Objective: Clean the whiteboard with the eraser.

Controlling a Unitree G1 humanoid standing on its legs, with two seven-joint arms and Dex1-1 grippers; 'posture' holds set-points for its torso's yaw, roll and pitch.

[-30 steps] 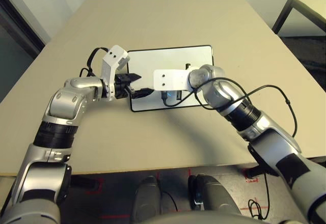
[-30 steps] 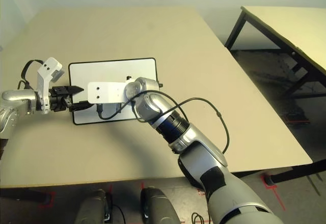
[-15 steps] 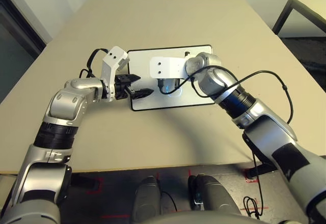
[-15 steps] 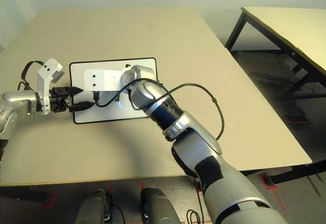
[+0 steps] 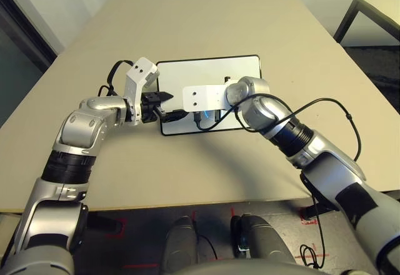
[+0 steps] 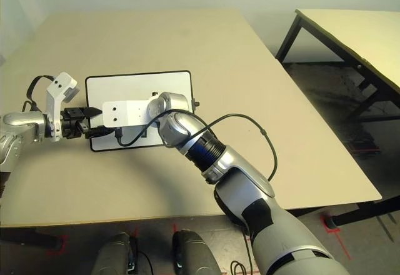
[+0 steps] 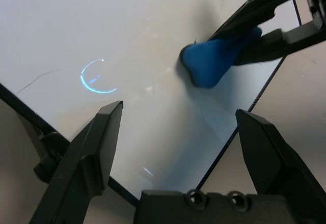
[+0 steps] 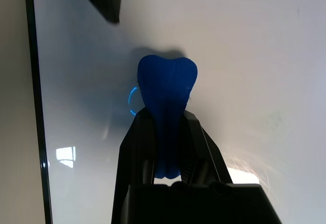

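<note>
1. Nearest: beige worktop [image 5: 206,162], its bare front stretch crossed by both silver forearms.
2. Left gripper [image 5: 167,107] at the left short edge of the whiteboard [image 5: 212,72], fingers [image 7: 94,147] spread wide apart, nothing between them, hanging just above the board's near-left corner and its black frame.
3. Small black knob [image 7: 48,155] on the board's short side, just beside one left fingertip.
4. Right gripper [image 8: 165,132] reaching in from the right across the board, fingers clamped on the eraser [image 8: 167,89]; blue block squeezed narrow between the pads, its free end flared and pressed to the white surface.
5. Eraser over the near-left part of the board, close to the left gripper's tips but apart from them; in the left wrist view, blue block [image 7: 216,58] held by the right gripper's black fingers.
6. Whiteboard flat on the worktop, long sides running left to right, in the middle of the worktop; surface mostly white, one faint thin line near the left edge.
7. Black cable [image 5: 325,109] looping off the right forearm above the worktop.
8. Farthest: second table [image 6: 350,31] with black legs off to the right, beyond the worktop.
</note>
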